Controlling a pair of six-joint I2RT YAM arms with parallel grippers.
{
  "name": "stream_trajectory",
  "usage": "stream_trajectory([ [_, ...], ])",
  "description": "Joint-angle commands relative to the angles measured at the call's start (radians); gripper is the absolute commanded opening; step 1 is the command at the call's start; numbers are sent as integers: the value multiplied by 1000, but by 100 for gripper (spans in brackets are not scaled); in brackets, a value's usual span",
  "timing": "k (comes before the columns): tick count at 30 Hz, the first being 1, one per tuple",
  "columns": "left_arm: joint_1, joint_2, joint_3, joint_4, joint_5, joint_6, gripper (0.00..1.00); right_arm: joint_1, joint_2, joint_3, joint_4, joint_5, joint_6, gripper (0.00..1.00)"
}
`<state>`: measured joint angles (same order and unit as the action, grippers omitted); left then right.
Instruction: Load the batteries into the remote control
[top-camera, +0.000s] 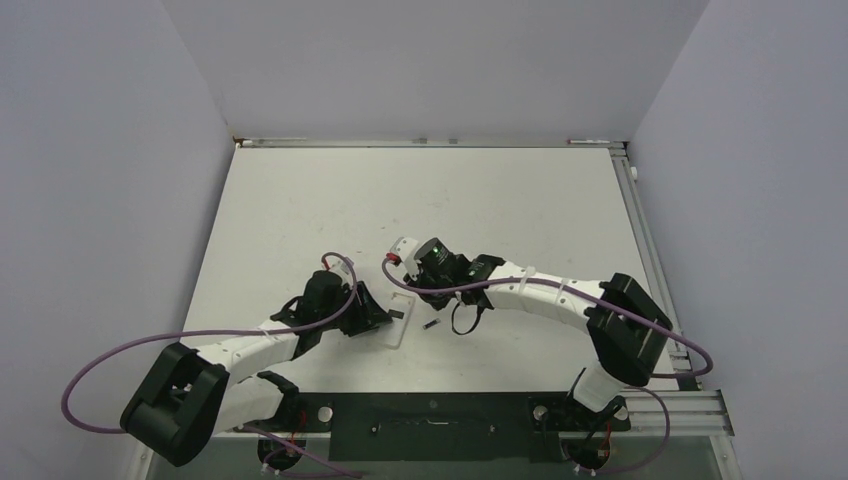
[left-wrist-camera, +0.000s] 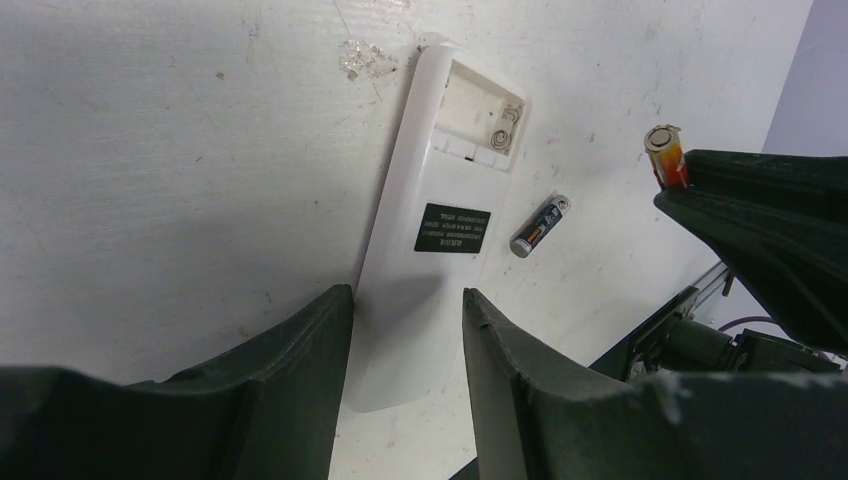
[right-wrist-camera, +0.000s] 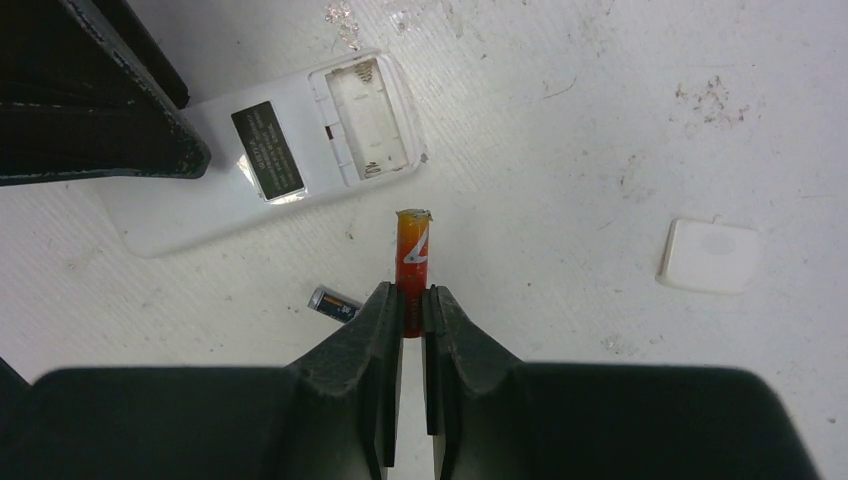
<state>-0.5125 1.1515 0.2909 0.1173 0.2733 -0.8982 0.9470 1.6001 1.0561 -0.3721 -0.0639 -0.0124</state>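
Observation:
The remote control (left-wrist-camera: 430, 170) (top-camera: 400, 322) lies back up on the table, its empty battery recess (right-wrist-camera: 365, 115) uncovered. My left gripper (left-wrist-camera: 405, 295) (top-camera: 380, 318) stands open astride the remote's near end, its fingers close beside both long edges; contact cannot be told. My right gripper (right-wrist-camera: 410, 292) (top-camera: 418, 292) is shut on the reddish battery (right-wrist-camera: 412, 255) (left-wrist-camera: 668, 155), which sticks out past the fingertips, just short of the recess end of the remote. The dark battery (right-wrist-camera: 333, 302) (left-wrist-camera: 540, 227) (top-camera: 432, 325) lies loose on the table beside the remote.
A small white square cover (right-wrist-camera: 708, 256) lies on the table to the right of the held battery. The white table (top-camera: 420, 190) is scuffed and stained, with a metal rail (top-camera: 640, 230) along its right edge.

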Motion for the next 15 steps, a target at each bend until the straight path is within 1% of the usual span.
stream_trajectory([
  [1, -8, -9, -11, 56, 23, -19, 41, -4, 27, 58, -8, -17, -42, 8],
  [9, -8, -30, -11, 24, 3, -12, 41, -4, 92, 116, -34, -32, -90, 9],
  [15, -6, -76, 5, -37, -47, 3, 49, -2, 130, 155, -46, -55, -132, 9],
])
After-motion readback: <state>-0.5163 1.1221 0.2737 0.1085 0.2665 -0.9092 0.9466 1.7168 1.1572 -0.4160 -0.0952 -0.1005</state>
